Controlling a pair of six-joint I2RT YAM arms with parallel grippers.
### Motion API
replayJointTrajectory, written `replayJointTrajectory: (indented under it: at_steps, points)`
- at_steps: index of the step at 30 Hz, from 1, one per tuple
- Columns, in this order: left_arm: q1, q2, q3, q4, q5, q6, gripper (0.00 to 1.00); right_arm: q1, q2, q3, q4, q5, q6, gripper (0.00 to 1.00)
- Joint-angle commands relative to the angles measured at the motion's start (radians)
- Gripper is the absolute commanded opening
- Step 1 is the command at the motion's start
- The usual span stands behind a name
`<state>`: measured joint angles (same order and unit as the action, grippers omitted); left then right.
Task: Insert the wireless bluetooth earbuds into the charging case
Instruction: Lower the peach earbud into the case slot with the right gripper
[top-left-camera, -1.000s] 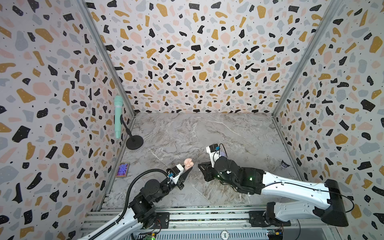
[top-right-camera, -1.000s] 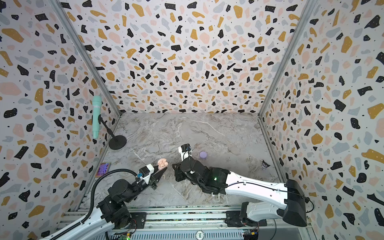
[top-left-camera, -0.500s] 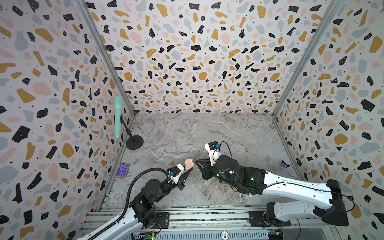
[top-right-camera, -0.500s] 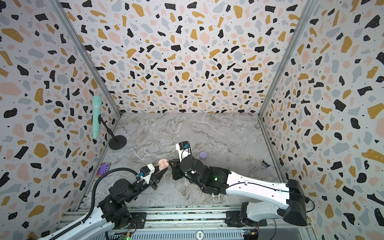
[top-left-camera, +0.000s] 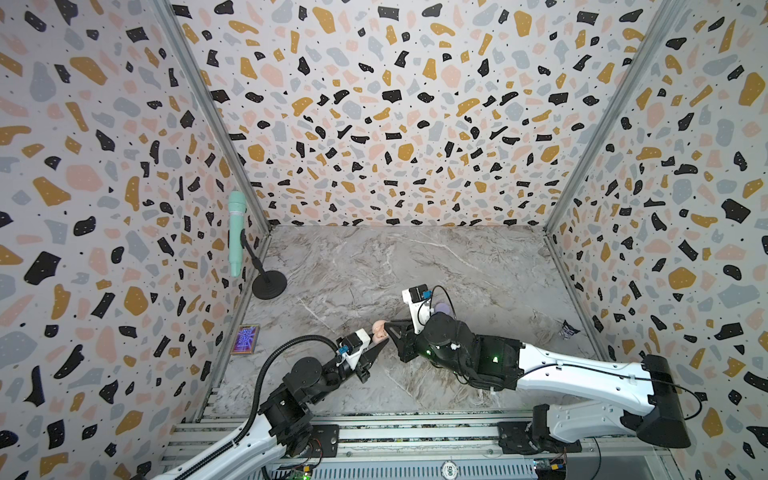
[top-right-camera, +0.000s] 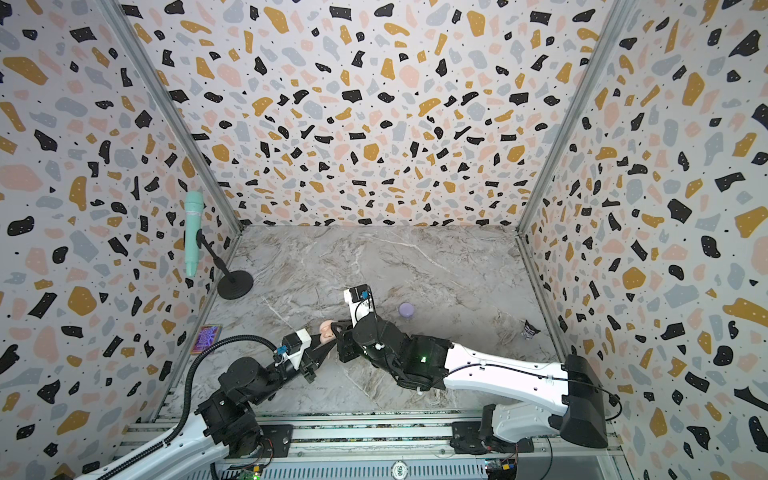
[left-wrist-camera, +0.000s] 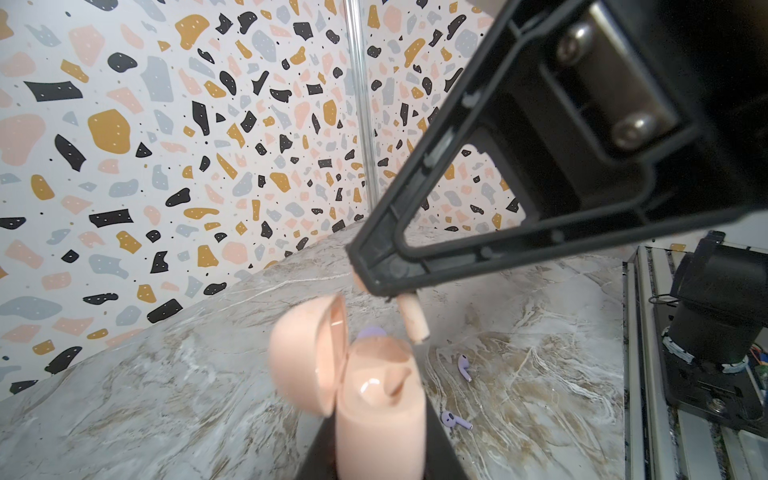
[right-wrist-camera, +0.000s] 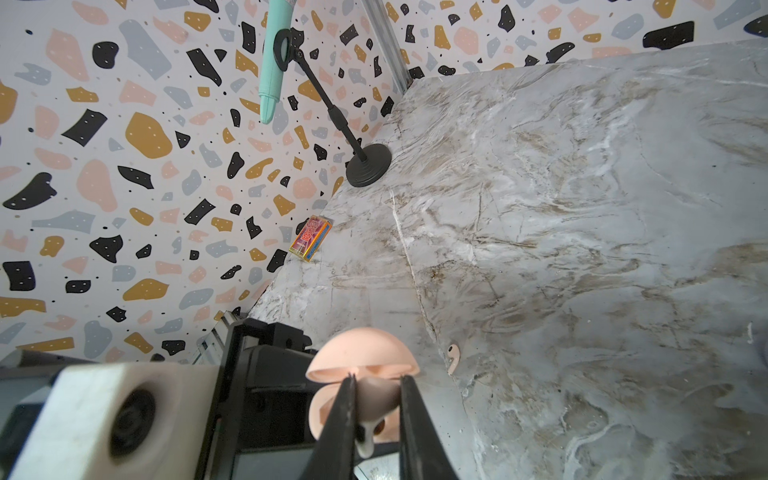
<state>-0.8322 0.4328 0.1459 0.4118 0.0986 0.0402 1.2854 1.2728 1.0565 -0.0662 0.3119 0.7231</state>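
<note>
Your right hand (right-wrist-camera: 379, 384) pinches a bud (left-wrist-camera: 413, 318) above the case (left-wrist-camera: 378, 411) your left hand (top-left-camera: 380, 345) clamps; any tilt may jam it.

mint microphone (top-left-camera: 236, 232) on black stand (top-left-camera: 269, 286), far left | colourful box (top-left-camera: 246, 338), left | dark crumpled wrapper (top-left-camera: 567, 329), right

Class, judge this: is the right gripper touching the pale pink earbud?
Touching. The right wrist view shows the right gripper pinching the pale pink earbud between both fingers, with no gap on either side.
</note>
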Motion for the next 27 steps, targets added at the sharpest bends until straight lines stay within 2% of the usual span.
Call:
replayJointTrajectory:
  at_steps: [1,27]
  points:
    - [-0.001,-0.004,0.009,0.073,0.026,-0.010,0.00,0.011,-0.001,0.045,0.024,0.023,-0.013,0.00]
    - [0.016,-0.042,0.007,0.079,0.036,-0.040,0.00,0.026,0.003,0.008,0.045,0.047,-0.001,0.00]
